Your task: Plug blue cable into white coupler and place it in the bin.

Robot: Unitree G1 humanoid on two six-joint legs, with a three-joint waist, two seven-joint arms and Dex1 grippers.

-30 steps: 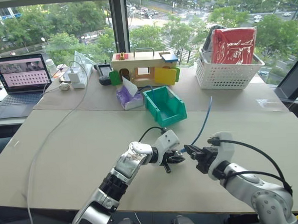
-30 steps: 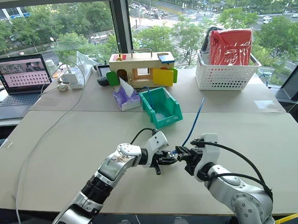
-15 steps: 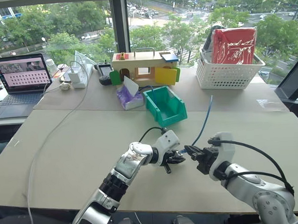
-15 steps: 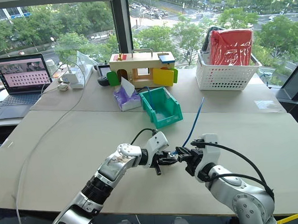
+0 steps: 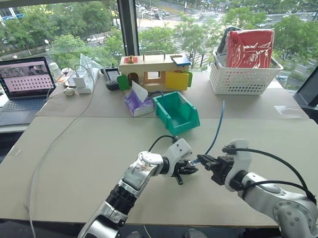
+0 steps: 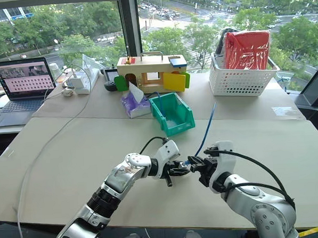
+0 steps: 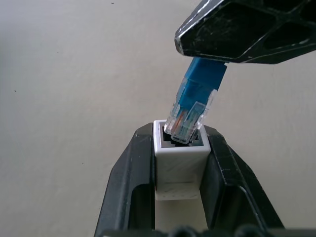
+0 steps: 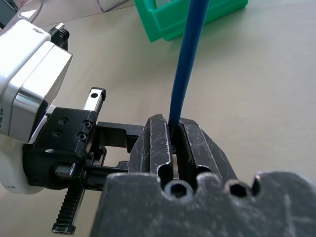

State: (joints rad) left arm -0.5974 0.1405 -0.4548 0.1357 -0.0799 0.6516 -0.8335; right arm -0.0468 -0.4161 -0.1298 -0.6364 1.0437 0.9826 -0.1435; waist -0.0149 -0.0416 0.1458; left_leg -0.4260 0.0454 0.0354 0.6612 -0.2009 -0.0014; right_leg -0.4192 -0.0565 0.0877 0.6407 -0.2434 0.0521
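Above the beige bench [image 5: 96, 149], left end effector [image 7: 180, 163] pinches the white coupler [image 7: 178, 159]; right end effector [image 8: 172, 143], pressed together, clamps the blue cable [image 8: 186, 59], plug tip at the coupler's socket. Beyond stands the bin [image 5: 176, 114], before windows overlooking trees. No legible writing.

The blue cable's [image 7: 200, 86] clear plug sits tilted at the white coupler's [image 7: 180, 160] opening; the teal bin [image 5: 176, 113] stands farther away.
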